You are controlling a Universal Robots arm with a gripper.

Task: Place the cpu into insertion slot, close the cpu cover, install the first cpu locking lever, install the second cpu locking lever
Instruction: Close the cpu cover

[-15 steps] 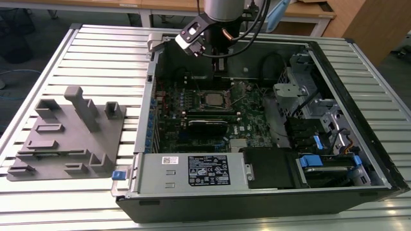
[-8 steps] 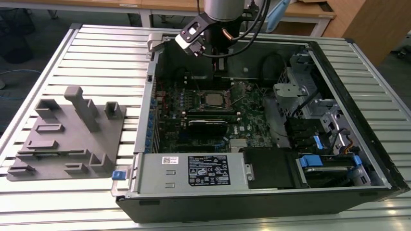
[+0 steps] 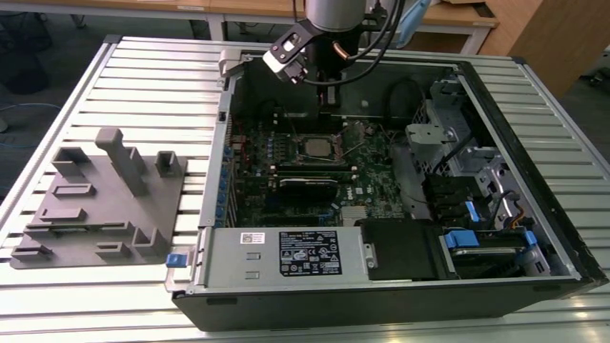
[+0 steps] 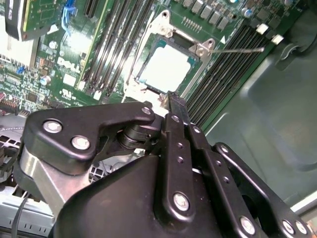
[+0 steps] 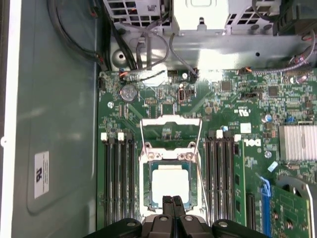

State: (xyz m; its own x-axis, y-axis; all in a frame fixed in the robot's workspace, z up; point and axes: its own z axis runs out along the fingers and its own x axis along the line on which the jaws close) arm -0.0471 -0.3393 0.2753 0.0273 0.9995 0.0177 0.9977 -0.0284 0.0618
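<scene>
The cpu (image 5: 170, 184) lies flat in the insertion slot (image 5: 147, 191) on the green board, its pale top showing in both wrist views (image 4: 166, 67) and in the exterior view (image 3: 315, 146). The cpu cover (image 5: 171, 119), a thin silver frame, looks swung back from the socket on its hinge side, with green board showing through its cut-out. A thin wire lever (image 4: 237, 49) sticks out sideways from one socket corner. My gripper (image 5: 172, 202) (image 4: 176, 101) (image 3: 329, 113) hangs just above the cpu's near edge, its two black fingers pressed together and holding nothing.
Long black memory slots (image 5: 118, 178) flank the socket on both sides. The case's wall (image 5: 54, 124), cables (image 5: 143, 74) and a silver heatsink (image 5: 297, 143) ring the board. The power supply (image 3: 286, 254) and drive bays (image 3: 476, 186) fill the case's near and right parts. A grey fixture (image 3: 100, 200) sits outside.
</scene>
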